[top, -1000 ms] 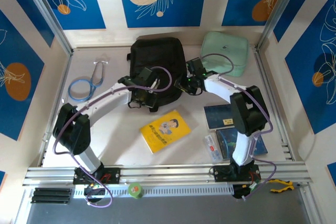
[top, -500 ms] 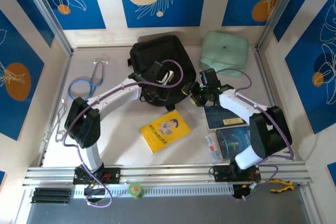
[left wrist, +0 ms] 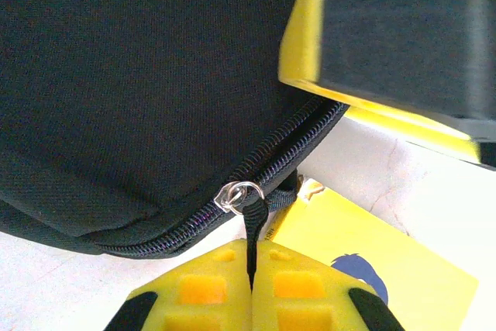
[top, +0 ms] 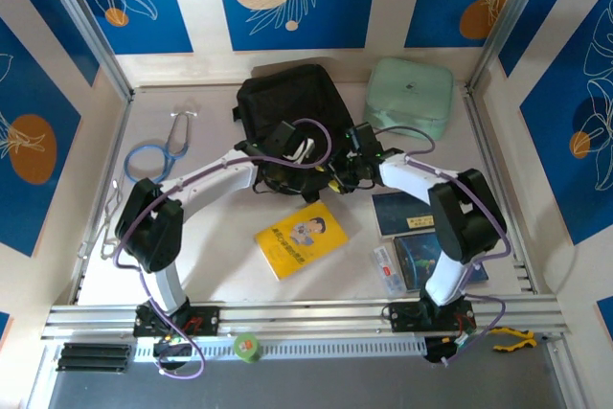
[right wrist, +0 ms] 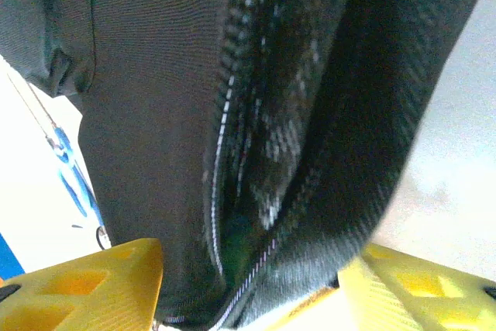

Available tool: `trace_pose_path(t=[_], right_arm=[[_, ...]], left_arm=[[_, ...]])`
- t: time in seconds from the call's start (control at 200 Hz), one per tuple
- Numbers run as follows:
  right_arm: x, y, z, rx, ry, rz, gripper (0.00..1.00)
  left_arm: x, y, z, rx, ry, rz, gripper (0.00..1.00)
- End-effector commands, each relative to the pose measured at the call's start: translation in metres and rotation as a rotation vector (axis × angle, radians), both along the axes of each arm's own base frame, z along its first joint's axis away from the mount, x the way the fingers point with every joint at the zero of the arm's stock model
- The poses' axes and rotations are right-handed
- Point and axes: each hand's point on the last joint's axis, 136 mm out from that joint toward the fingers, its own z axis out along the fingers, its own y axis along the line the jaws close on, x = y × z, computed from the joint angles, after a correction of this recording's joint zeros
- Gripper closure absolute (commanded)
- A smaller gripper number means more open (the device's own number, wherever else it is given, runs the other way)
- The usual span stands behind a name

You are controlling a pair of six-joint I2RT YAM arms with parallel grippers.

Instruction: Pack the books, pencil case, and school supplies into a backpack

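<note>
Swung back in to the backpack with the right gripper, now spread wide around its edge, maybe to steady it. Pinching the zipper pull tight in the left gripper, ready to tug. Backpack at the back middle of the table, yellow book just in front, not packed yet.

I count three books: one yellow, one small navy and one larger blue. There is one black backpack, one slim pencil case and one mint-green pouch. I also see one stethoscope, one roll of green tape and one yellow-handled tool, so nine things of seven kinds.
</note>
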Motion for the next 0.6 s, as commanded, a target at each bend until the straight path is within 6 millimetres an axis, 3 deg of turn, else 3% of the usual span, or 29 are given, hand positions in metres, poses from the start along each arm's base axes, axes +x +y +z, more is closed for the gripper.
trace_pose_path(t=[0.0,0.08,0.295,0.595], right_arm=[[0.002,0.014,-0.001,0.046,0.038,0.02,0.41],[0.001,0.018,-0.005,0.051,0.052,0.03,0.44],[0.001,0.01,-0.011,0.005,0.049,0.029,0.68],[0.002,0.001,-0.008,-0.02,0.019,0.041,0.91]], left_arm=[[-0.009,0.002,0.011,-0.013,-0.013,-0.012,1.0],[-0.009,0.009,0.008,0.025,-0.014,-0.004,1.0],[-0.003,0.048,0.001,0.177,-0.002,0.131,1.0],[-0.003,0.085,-0.008,0.216,0.048,0.237,1.0]])
